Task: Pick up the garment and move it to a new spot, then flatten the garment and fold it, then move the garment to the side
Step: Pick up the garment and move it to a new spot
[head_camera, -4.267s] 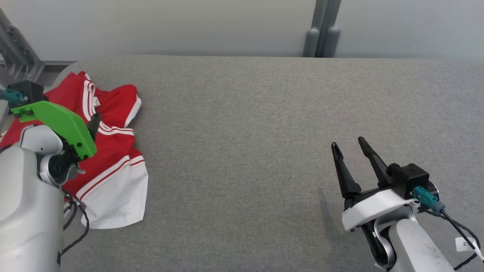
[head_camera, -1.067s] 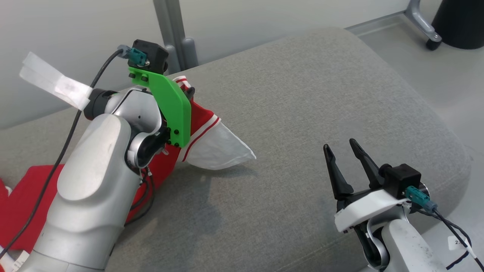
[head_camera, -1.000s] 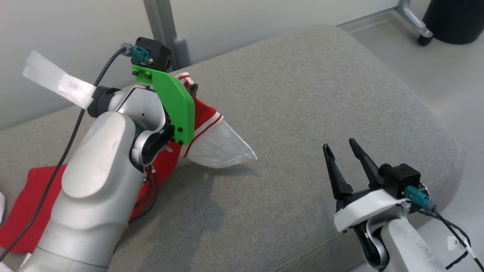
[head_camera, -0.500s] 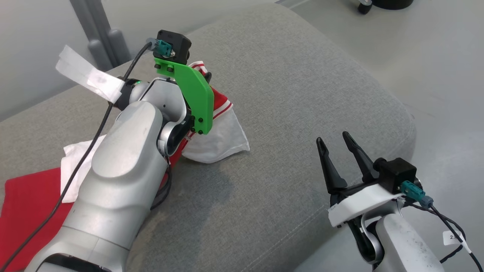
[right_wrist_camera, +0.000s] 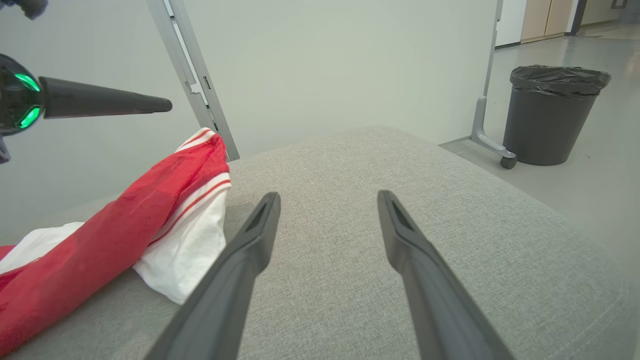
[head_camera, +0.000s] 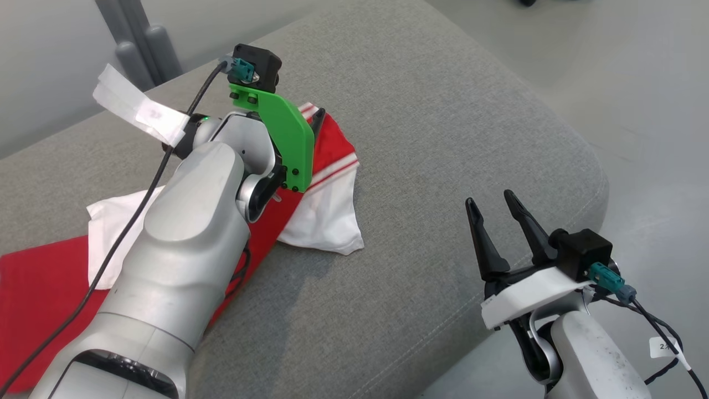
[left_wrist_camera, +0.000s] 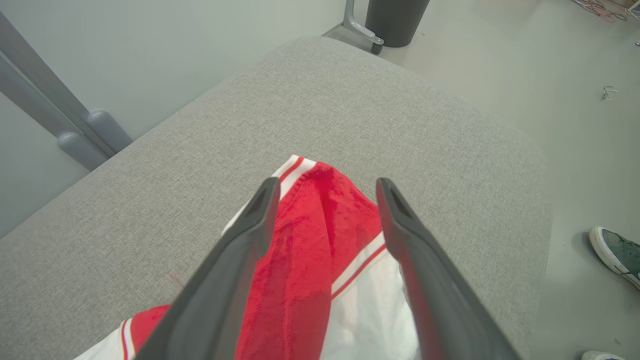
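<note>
L fingers (left_wrist_camera: 240, 260) just sprang wide, garment (head_camera: 327, 221) dropped beneath | R fingers (head_camera: 481, 244) wide, empty, right of garment | move done; flatten nxt

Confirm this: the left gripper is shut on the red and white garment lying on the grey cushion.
Not quite: the left gripper is open, fingers spread over the garment, as the left wrist view shows. The garment does lie on the grey cushion.

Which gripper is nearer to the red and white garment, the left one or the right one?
Left. The left gripper stands open directly over the raised red fold of the garment. The right gripper is off to its right, over the bare grey cushion, not touching it.
</note>
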